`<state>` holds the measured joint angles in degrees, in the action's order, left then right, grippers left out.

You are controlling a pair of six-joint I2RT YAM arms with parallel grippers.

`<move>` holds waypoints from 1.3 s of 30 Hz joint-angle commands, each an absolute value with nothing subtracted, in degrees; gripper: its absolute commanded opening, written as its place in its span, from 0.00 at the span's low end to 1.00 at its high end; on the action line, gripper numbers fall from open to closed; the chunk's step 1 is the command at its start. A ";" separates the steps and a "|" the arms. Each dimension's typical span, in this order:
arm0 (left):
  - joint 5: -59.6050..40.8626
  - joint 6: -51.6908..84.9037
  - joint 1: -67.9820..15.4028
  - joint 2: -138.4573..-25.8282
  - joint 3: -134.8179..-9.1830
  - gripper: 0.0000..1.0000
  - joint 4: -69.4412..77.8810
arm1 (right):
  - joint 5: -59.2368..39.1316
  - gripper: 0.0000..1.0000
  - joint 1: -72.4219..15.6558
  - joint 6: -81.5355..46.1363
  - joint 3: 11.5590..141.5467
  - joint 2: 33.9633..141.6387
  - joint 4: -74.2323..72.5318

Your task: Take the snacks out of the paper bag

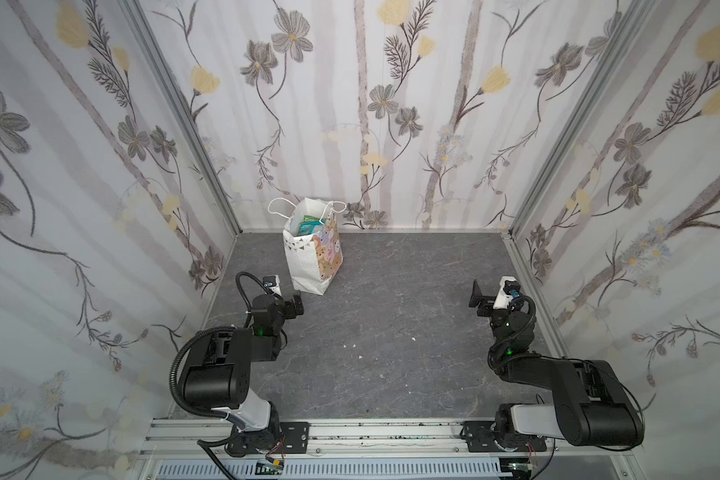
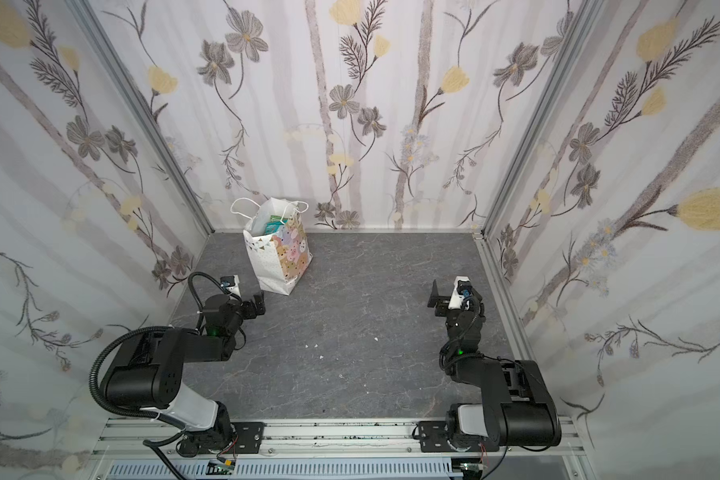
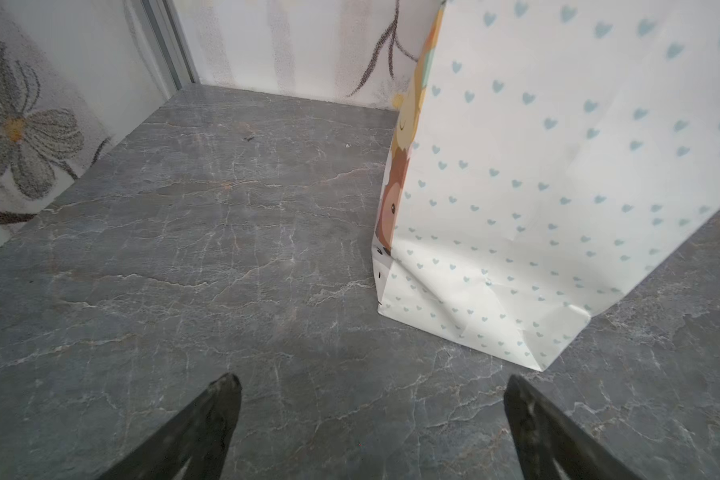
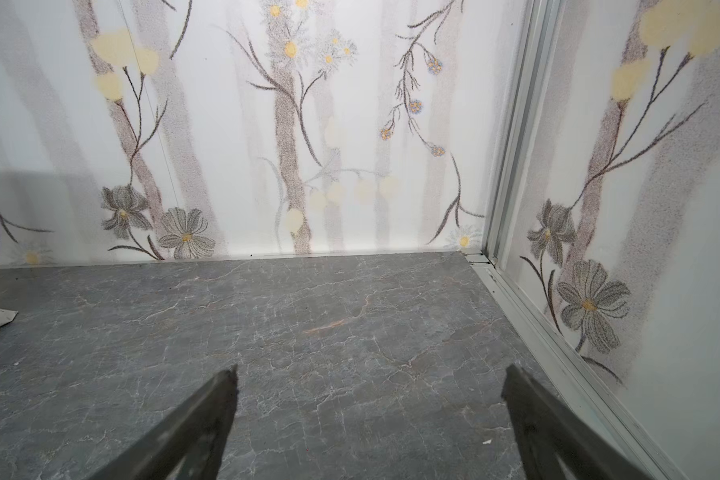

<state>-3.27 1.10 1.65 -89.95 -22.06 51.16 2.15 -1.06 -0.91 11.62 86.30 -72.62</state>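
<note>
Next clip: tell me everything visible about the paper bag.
The paper bag is white paper, upright and open-topped near the table's far left corner. One broad side shows pastel animal faces, a narrow side small blue hearts under bunting. White cord handles flop outward. Green and teal snacks show inside.

Bright, soft, even light fills every view; shadows on the bench point(image 1: 391, 332) are faint. Both top views bow the walls point(image 1: 391, 104) at the edges. In wrist views the near fingers point(image 3: 208, 424) look blurred.
</note>
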 commanded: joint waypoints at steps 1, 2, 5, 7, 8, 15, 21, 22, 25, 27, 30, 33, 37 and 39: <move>-3.56 1.05 1.67 -90.00 -22.46 1.00 52.19 | 0.45 1.00 -1.03 0.16 11.69 86.41 -74.75; -3.58 1.05 1.66 -89.98 -22.43 1.00 52.11 | 0.49 1.00 -1.06 0.12 11.70 86.44 -74.63; -3.60 1.05 1.65 -90.01 -22.41 1.00 52.14 | 0.53 1.00 -1.06 0.10 11.72 86.48 -74.79; -3.56 1.05 1.67 -90.04 -22.42 1.00 52.25 | 0.53 1.00 -1.05 0.17 11.70 86.42 -74.71; -3.54 1.01 1.67 -90.03 -22.48 1.00 52.20 | 0.53 1.00 -1.05 0.11 11.76 86.48 -74.70; -3.61 1.03 1.67 -89.95 -22.34 1.00 52.20 | 2.11 1.00 -0.86 -0.71 11.71 86.43 -74.59; -0.46 2.04 1.66 -89.05 -21.29 1.00 53.70 | 2.00 1.00 -0.89 -0.68 12.23 83.62 -71.58; 1.12 2.72 1.67 -87.89 -20.53 1.00 53.96 | 2.10 1.00 -0.91 -0.70 13.29 81.46 -67.58; 2.82 3.33 1.63 -81.99 -19.51 1.00 50.52 | 2.23 1.00 -0.97 -3.56 20.28 75.13 -48.37; 5.08 3.45 1.09 -76.44 -19.56 1.00 45.90 | 1.02 1.00 -1.05 -7.84 24.70 72.25 -39.75; 9.78 7.54 0.01 -66.31 -19.46 1.00 40.21 | -2.59 0.99 -1.69 -16.43 30.16 69.12 -31.63; 14.22 18.50 -0.48 -56.67 -22.03 1.00 28.60 | -6.42 0.97 -3.80 -23.99 37.65 68.50 -22.41; 12.41 31.92 -1.01 -49.65 -30.68 1.00 10.22 | -9.17 0.95 -9.08 -26.34 51.29 72.47 -7.53; 8.43 36.74 -1.31 -49.63 -36.53 0.98 3.50 | -9.31 0.95 -12.56 -25.24 57.27 75.25 -2.21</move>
<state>11.62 24.88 -1.08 -50.15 -31.83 19.09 -6.35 -9.74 -22.59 52.12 72.88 -15.70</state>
